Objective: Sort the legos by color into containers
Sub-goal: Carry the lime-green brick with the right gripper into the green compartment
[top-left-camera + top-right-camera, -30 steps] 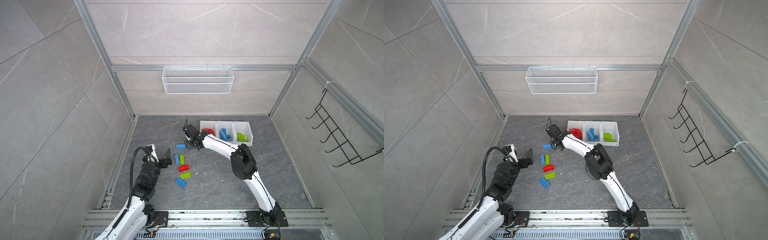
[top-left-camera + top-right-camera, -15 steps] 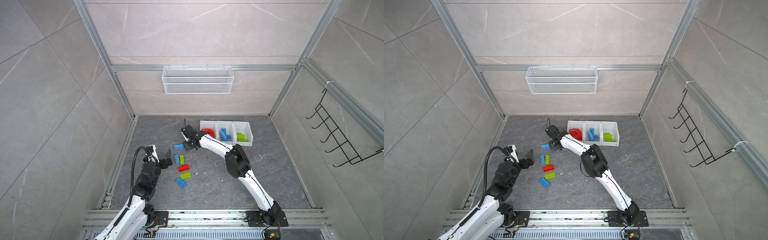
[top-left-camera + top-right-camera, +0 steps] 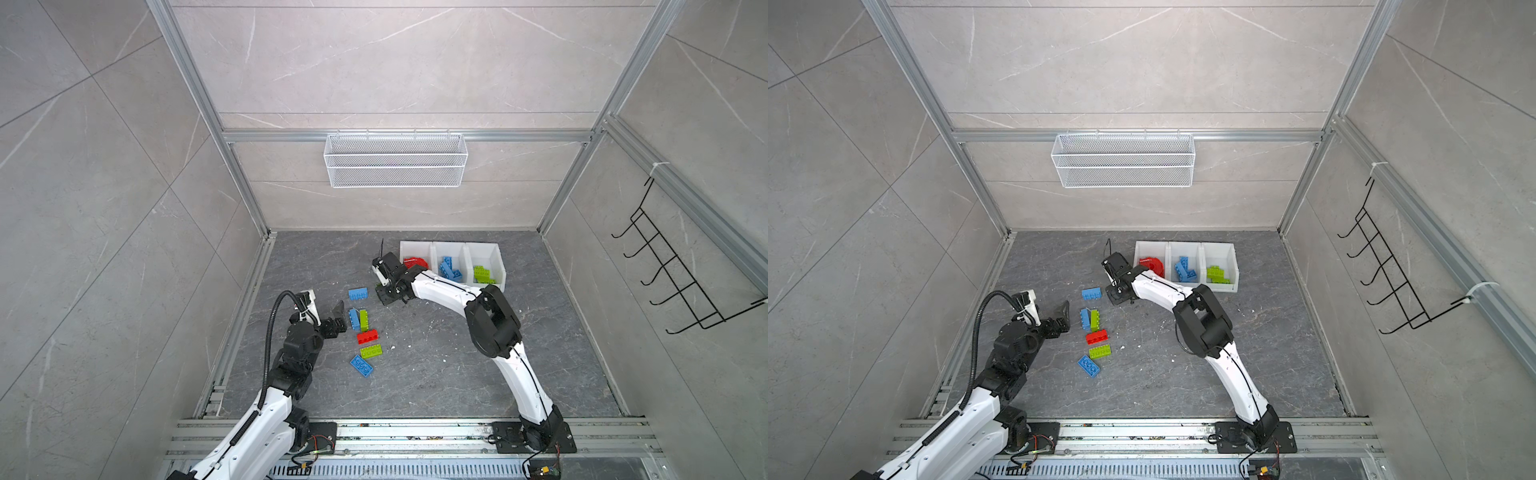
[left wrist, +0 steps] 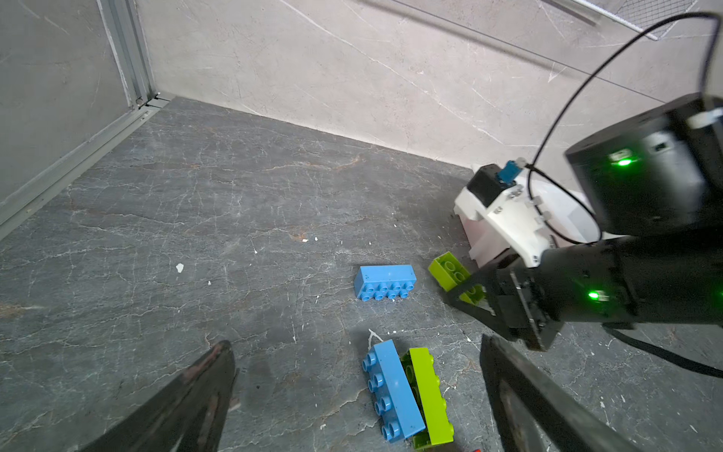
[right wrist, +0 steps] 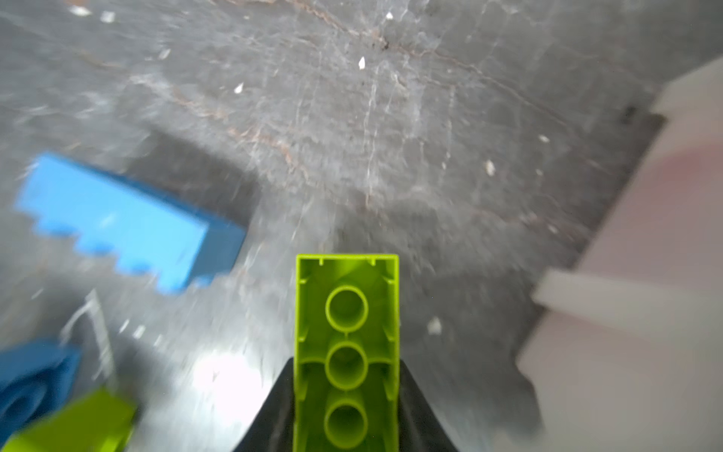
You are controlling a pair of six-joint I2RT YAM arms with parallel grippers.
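On the grey surface (image 3: 436, 374) the row of three white bins (image 3: 433, 246) stands just beside the right claw (image 3: 382, 291), the green bin (image 3: 500, 266) farthest, past red and blue. That claw is clamped on a lime green brick (image 5: 346, 344), long axis pointing out ahead of it. The left claw (image 3: 340, 318), spread wide and empty, hangs by the loose bricks (image 3: 364, 320).

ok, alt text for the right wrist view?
The right gripper holds a lime green brick between its black jaws, hollow underside toward the camera. Blurred behind: grey floor, a blue brick, part of a white bin.
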